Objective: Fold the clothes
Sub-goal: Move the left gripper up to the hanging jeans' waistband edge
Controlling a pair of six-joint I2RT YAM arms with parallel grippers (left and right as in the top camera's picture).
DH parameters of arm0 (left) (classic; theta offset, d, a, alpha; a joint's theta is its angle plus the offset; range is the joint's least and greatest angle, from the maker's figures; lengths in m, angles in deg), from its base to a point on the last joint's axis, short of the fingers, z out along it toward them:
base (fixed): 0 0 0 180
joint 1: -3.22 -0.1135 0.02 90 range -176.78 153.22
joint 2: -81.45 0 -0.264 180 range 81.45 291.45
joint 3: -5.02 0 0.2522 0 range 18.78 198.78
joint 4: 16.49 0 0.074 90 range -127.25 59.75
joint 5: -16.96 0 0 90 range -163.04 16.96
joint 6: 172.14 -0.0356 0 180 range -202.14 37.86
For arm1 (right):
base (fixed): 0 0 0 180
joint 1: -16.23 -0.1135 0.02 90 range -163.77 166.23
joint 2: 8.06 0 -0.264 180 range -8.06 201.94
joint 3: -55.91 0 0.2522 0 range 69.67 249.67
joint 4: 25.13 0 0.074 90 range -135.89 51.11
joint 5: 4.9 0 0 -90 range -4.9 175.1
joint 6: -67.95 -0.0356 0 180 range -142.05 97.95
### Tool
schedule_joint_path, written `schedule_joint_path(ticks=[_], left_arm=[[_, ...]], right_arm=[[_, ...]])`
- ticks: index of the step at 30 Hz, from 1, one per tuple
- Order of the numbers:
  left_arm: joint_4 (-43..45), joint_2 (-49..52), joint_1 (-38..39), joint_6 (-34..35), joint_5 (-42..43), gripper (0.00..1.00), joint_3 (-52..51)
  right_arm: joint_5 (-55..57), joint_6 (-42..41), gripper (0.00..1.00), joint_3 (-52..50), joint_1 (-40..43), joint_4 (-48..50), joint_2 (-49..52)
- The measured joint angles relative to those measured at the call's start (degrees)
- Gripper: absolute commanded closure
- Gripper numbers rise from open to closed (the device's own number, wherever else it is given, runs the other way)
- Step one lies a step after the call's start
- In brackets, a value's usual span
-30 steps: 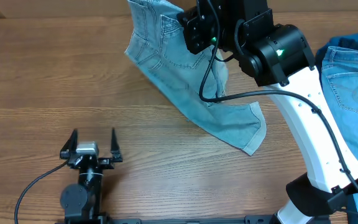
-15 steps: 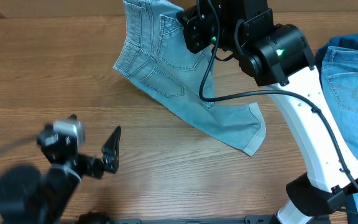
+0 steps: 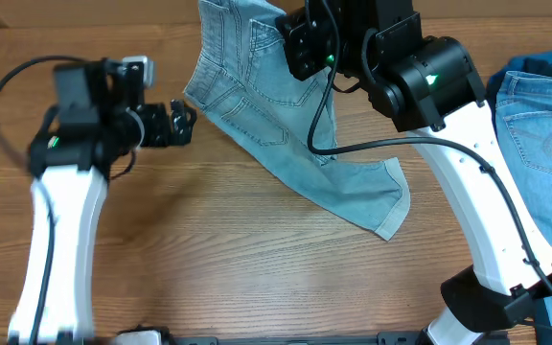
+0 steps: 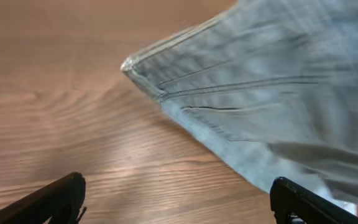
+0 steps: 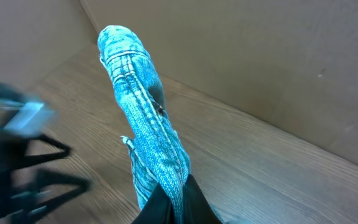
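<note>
The pale blue denim shorts (image 3: 257,105) hang from my right gripper (image 3: 295,43) at the back of the table, with one cuffed leg (image 3: 386,206) trailing on the wood. In the right wrist view my right gripper (image 5: 176,199) is shut on a bunched fold of the shorts (image 5: 145,118). My left gripper (image 3: 182,123) is open and empty, just left of the shorts' hanging corner. In the left wrist view its fingers (image 4: 179,202) frame bare wood, with the shorts' corner (image 4: 241,99) just ahead.
A pile of light-blue jeans (image 3: 544,144) over darker blue garments (image 3: 544,62) lies at the right edge. The right arm's white link (image 3: 487,220) crosses the right side of the table. A brown wall shows in the right wrist view (image 5: 260,62).
My left arm has swung from the front of the table up to the shorts' left corner, its gripper staying open. The shorts have swayed a little in the right gripper.
</note>
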Motion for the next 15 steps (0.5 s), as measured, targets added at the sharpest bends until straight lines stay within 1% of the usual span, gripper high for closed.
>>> schedule_joint_path(ticks=[3, 7, 13, 15], left_arm=[[8.2, 10.47, 0.0, 0.0, 5.62, 0.03, -0.02], [15.96, 19.06, -0.04, -0.35, 11.45, 0.01, 0.0], [24.87, 25.83, -0.15, -1.57, 14.45, 0.0, 0.0], [28.26, 27.21, -0.31, -2.1, 16.06, 0.02, 0.0]], right_arm=[[0.17, -0.02, 0.96, 0.0, 0.0, -0.02, 0.09], [0.2, 0.0, 0.96, 0.0, 0.02, -0.02, 0.11], [0.15, -0.02, 0.96, 0.0, 0.0, -0.83, 0.11], [0.17, -0.04, 0.96, 0.0, 0.0, -1.22, 0.11]])
